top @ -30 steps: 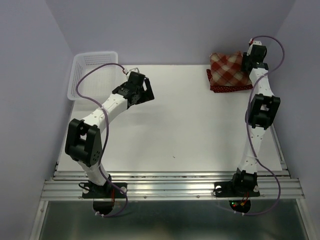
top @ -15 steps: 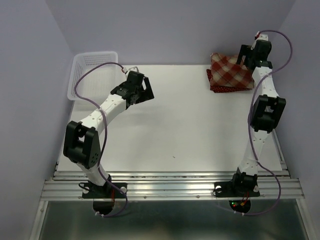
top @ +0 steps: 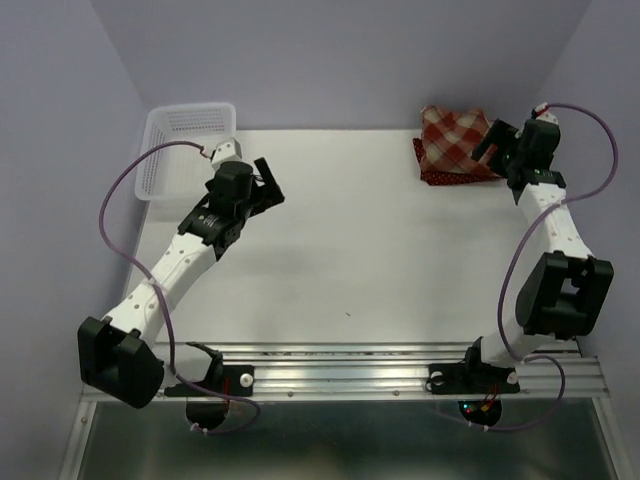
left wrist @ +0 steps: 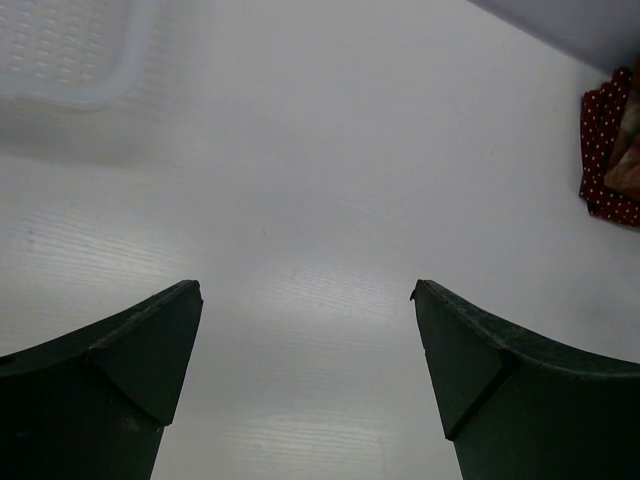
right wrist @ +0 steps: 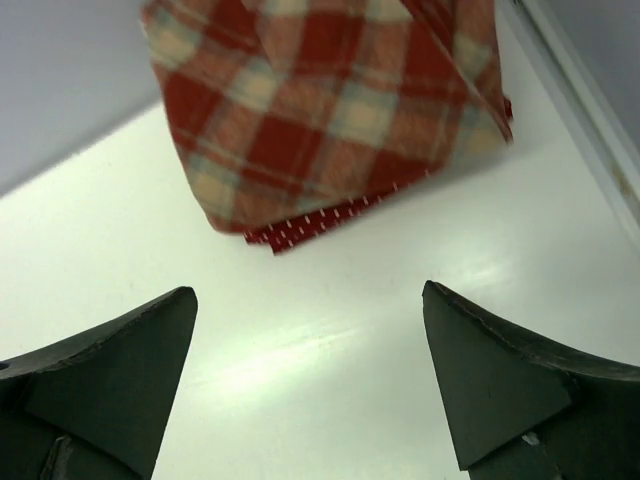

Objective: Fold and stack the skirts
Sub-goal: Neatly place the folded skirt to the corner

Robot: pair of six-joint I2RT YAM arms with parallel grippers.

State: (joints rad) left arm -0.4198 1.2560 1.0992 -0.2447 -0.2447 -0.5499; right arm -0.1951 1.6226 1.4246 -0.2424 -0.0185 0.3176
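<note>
A: Far L, what's seen?
B: A white lattice basket (top: 186,128) is set at the far-L corner of the table (top: 350,250).

A: And the L gripper (top: 268,186)?
B: It's held over bare tabletop, just R of the basket and apart from it. The jaws are spread wide and nothing is gripped. In the wrist cam only tabletop is seen in the gap, w/ the basket at upper L.

A: Where are the skirts?
B: They're stacked at the far-R corner, near the back wall. The plaid skirt (top: 455,138) is laid folded on top. The dotted skirt (top: 448,176) is seen under it, w/ its edge showing along the near side and at the L. Whether one or two dotted layers are there can't be told.

A: R gripper (top: 495,145)?
B: It's held just R of the stack and pointed at it. The jaws are fully parted and nothing is held betw. them. In the wrist cam the stack is seen beyond the fingertips, w/ a strip of table betw., so the cloth isn't touched.

A: Arms?
B: The L arm is stretched toward the far L, and the R arm is bent along the R edge.
</note>
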